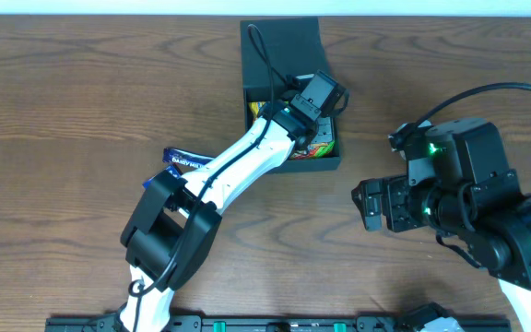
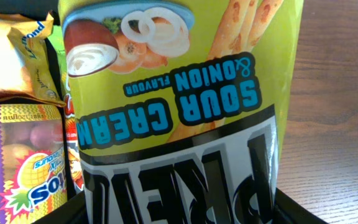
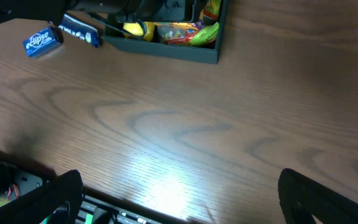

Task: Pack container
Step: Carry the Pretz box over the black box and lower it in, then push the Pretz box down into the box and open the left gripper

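The black container (image 1: 275,164) stands at the back middle of the table, its flap lid (image 1: 282,51) open at the far side, and it holds colourful snack packets. My left gripper (image 1: 317,127) hangs over the container's right part, shut on a yellow-green sour cream and onion pretzel packet (image 2: 179,93). This packet fills the left wrist view between the jaws (image 2: 179,214). Next to it lie a yellow packet (image 2: 14,62) and a multicoloured packet (image 2: 23,162). My right gripper (image 1: 369,205) is open and empty over bare table; its fingers show in the right wrist view (image 3: 185,202), as does the container (image 3: 166,48).
A blue Dairy Milk packet (image 1: 184,159) lies on the table left of the container, partly under my left arm. A blue Eclipse packet (image 3: 42,42) lies on the table farther left in the right wrist view. A black rail runs along the table's front edge (image 1: 275,323).
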Motion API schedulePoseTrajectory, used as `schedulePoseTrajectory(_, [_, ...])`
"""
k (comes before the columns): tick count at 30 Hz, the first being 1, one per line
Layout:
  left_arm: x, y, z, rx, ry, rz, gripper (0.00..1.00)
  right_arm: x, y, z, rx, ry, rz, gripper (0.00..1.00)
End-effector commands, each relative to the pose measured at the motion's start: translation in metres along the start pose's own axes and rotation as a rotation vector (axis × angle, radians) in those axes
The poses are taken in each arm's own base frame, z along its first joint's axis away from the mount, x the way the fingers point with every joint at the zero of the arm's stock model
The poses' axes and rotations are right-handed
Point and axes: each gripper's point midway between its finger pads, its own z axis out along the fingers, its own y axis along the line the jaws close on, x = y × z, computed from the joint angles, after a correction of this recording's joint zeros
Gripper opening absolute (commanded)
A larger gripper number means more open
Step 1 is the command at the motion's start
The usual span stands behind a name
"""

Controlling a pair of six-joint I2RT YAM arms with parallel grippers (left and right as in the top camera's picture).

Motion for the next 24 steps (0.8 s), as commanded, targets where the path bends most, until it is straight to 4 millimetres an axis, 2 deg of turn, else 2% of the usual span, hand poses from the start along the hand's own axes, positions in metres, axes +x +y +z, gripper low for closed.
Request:
schedulePoseTrajectory(1, [-0.002, -0.005, 0.006, 0.003, -0.008, -0.021, 0.62, -0.002, -0.001, -0.003, 0.0, -0.011, -0.002, 0.99])
schedulePoseTrajectory(5, [0.007, -0.014, 0.012, 0.05, 0.031, -0.021, 0.63, -0.002, -0.001, -0.003, 0.0, -0.011, -0.002, 0.99])
schedulePoseTrajectory(10, [0.009, -0.013, 0.015, 0.044, 0.038, -0.019, 0.66, -0.002, -0.001, -0.003, 0.0, -0.011, -0.002, 0.99])
schedulePoseTrajectory(12, [0.009, -0.013, 0.015, 0.044, 0.038, -0.019, 0.72, -0.002, -0.001, -0.003, 0.0, -0.011, -0.002, 0.99])
schedulePoseTrajectory(13, [0.009, -0.013, 0.015, 0.044, 0.038, -0.019, 0.79, -0.002, -0.001, -0.003, 0.0, -0.011, -0.002, 0.99])
schedulePoseTrajectory(19, [0.008, -0.014, 0.015, 0.048, 0.034, -0.018, 0.84, -0.002, -0.001, -0.003, 0.0, -0.011, -0.002, 0.99])
schedulePoseTrajectory(24, [-0.004, -0.014, 0.005, 0.057, 0.007, 0.01, 0.86, -0.002, -0.001, -0.003, 0.0, -0.011, -0.002, 0.99])
